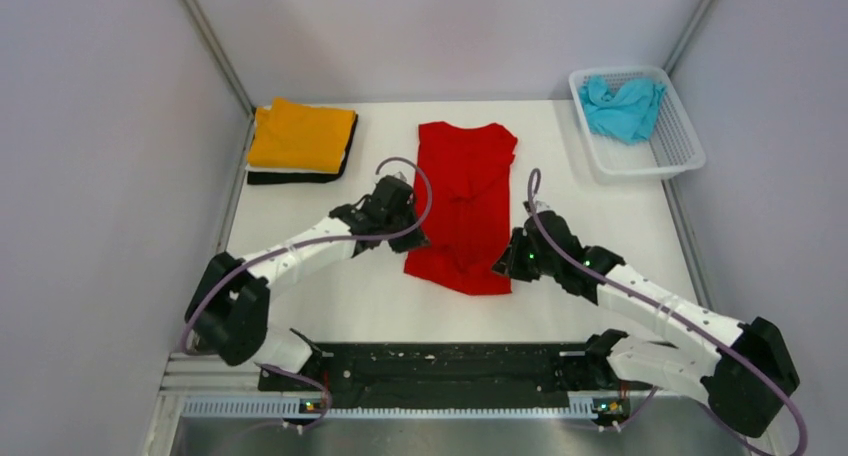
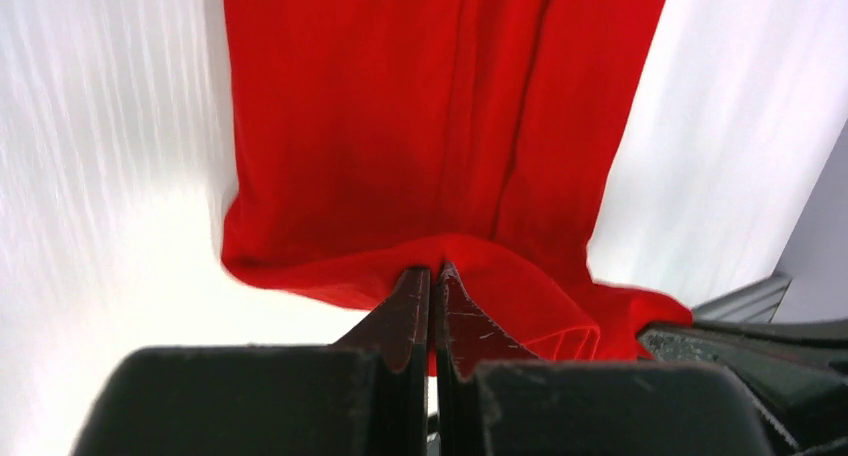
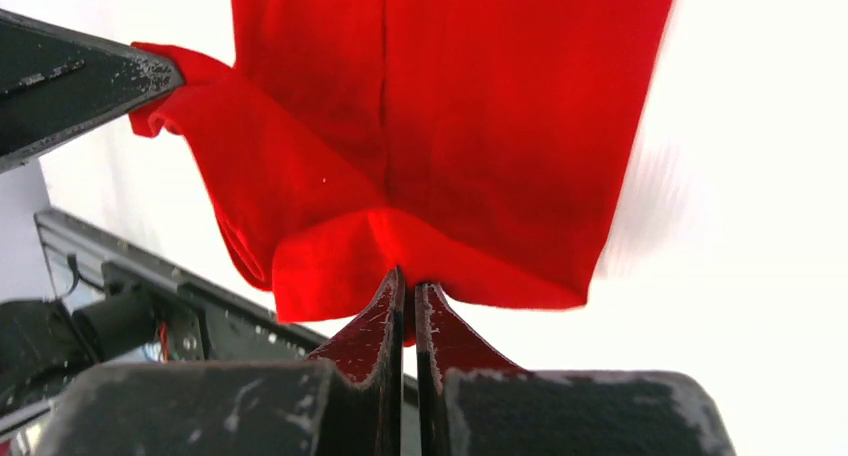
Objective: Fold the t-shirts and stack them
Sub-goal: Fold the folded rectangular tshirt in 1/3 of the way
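A bright red t-shirt [image 1: 465, 201] lies as a long folded strip in the middle of the table. My left gripper [image 1: 412, 238] is shut on its near left edge [image 2: 400, 156]. My right gripper [image 1: 503, 266] is shut on its near right edge [image 3: 470, 126]. Both pinched spots are lifted a little, so the near hem hangs loose. An orange t-shirt [image 1: 302, 134] lies folded on top of a white and a black one [image 1: 296, 177] at the far left. A turquoise t-shirt [image 1: 622, 106] lies crumpled in the basket.
The white lattice basket [image 1: 682, 148] stands at the far right corner. Grey walls close in the table on the left, back and right. A black rail [image 1: 440, 371] runs along the near edge between the arm bases.
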Available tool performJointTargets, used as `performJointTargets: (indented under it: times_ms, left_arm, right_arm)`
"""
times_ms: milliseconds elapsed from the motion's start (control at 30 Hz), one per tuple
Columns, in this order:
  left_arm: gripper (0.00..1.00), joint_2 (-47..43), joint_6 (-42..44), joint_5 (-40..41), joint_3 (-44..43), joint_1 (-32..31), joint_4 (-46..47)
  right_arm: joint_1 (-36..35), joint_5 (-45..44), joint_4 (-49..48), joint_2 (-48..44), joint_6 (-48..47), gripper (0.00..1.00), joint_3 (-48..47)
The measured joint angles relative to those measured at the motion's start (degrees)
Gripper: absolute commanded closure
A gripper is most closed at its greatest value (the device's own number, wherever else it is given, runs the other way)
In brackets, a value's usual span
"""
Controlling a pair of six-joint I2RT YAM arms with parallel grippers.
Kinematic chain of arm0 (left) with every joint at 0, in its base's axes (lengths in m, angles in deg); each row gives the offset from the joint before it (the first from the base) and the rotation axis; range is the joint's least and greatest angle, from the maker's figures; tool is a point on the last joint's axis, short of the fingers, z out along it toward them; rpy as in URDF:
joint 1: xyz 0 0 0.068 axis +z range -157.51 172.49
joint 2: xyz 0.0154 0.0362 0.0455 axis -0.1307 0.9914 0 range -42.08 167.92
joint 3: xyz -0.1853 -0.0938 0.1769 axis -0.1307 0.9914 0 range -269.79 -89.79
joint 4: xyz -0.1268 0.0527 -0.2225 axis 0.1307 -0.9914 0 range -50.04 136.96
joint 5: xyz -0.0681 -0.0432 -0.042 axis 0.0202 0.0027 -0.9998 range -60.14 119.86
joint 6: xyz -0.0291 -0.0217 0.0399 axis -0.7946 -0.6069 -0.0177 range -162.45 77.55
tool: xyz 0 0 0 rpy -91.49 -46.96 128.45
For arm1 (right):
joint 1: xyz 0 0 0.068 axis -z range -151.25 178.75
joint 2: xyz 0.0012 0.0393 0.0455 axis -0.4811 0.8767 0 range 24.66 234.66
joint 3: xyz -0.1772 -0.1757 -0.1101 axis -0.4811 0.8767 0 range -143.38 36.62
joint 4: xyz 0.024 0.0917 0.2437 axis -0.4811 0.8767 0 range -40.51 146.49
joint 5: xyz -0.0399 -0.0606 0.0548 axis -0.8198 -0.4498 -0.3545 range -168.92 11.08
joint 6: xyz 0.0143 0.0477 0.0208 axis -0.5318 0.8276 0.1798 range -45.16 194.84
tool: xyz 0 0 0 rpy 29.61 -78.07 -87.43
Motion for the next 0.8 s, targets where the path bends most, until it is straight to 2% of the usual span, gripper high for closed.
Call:
performJointTargets:
  times_ms: [233,500,800]
  left_arm:
    - [1.0,12.3,4.5,-2.6,-13.4,6.0,-2.9]
    - [1.0,19.5,8.4,-3.4,-22.2,10.9,-5.2]
    - [1.0,29.0,13.2,-3.5,-31.5,14.2,-6.6]
  right_arm:
    - [7.5,0.4,-4.9,11.0,-8.3,1.0,-8.9]
    - [16.5,2.8,-11.7,20.5,-12.7,1.0,-12.8]
    - [21.4,6.5,-18.1,30.8,-15.0,1.0,-16.6]
